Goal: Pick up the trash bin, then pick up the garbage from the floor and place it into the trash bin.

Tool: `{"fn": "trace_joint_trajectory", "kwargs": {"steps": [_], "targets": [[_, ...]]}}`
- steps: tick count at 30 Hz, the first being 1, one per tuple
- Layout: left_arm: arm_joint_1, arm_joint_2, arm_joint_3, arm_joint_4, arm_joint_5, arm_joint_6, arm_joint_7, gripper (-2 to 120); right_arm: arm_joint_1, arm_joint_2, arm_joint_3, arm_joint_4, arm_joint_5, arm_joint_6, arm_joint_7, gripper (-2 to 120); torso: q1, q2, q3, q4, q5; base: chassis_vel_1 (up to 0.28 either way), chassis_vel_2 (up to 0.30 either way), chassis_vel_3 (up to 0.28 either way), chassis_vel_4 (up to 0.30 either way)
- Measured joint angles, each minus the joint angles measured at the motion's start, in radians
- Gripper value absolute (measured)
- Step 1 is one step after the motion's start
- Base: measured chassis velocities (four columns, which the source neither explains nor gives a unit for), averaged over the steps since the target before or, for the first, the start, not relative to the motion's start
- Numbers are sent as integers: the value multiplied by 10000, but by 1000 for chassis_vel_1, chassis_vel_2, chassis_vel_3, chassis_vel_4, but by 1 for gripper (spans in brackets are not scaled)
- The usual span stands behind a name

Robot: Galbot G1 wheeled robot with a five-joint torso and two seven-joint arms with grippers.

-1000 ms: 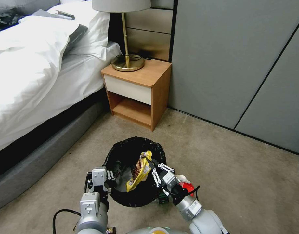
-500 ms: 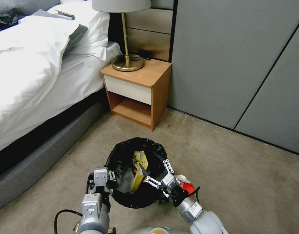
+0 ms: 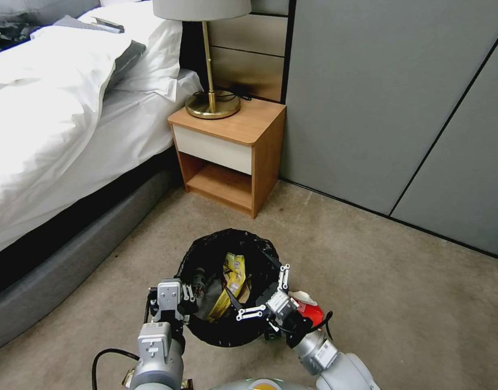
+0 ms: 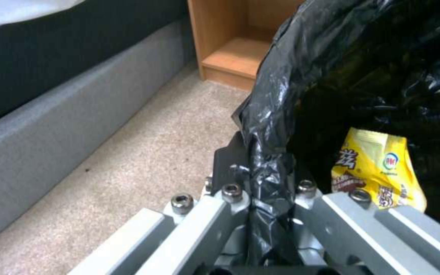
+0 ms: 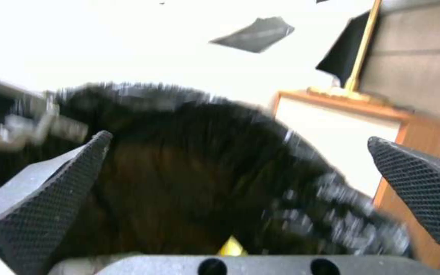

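Observation:
The trash bin (image 3: 205,257), with its black liner folded over the rim, is held up off the carpet just ahead of me. My left gripper (image 3: 188,296) is shut on its near-left rim; the left wrist view shows the pinched black liner (image 4: 266,168) between the jaws. A yellow snack wrapper (image 3: 231,284) lies inside the bin, also seen as yellow wrapper (image 4: 378,172). My right gripper (image 3: 251,277) hangs open over the bin's right side, holding nothing, with its textured pads (image 5: 52,198) spread wide above the dark liner (image 5: 189,172). A red-white packet (image 3: 308,310) lies on the floor behind the right wrist.
A wooden nightstand (image 3: 230,157) with a brass lamp (image 3: 211,103) stands beyond the bin. The bed (image 3: 54,119) and its grey base (image 3: 59,265) run along the left. Grey wall panels (image 3: 400,108) close the back. Open carpet (image 3: 400,309) lies to the right.
My right gripper opened and let go of the yellow wrapper, which dropped into the bin. The gripper then drew back a little toward me. The left gripper kept its hold.

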Motion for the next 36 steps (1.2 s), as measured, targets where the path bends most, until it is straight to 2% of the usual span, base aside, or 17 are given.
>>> {"fn": "trace_joint_trajectory", "kwargs": {"steps": [6,9,10,14,20,27,36], "targets": [[-80,14,-200,65,-131,-1,-1,1,-237,128,200,1109,-225,82,426,114,0,0,0,0,-1,0,0,0,0],[-118,17,-289,143,-197,-5,2,1,-482,314,474,2027,-449,26,1281,110,0,0,0,0,-1,0,0,0,0],[-118,17,-289,143,-197,-5,2,1,-482,314,474,2027,-449,26,1281,110,0,0,0,0,-1,0,0,0,0],[-179,35,-432,246,-296,-20,2,1,-794,502,1155,2454,-659,-147,2659,102,0,0,0,0,0,0,0,0,0],[-211,74,-578,250,-409,-20,-2,1,-1510,602,1674,2509,-958,-169,3886,100,0,0,0,-1,0,0,0,0,0],[-200,90,-718,155,-525,-19,-10,1,-2152,709,2059,2311,-1244,27,4289,100,0,1,0,-1,0,0,0,0,0],[-161,102,-774,64,-601,-12,-16,1,-2115,569,2543,2123,-1080,-230,3888,100,0,0,0,1,0,0,0,0,0]]}}
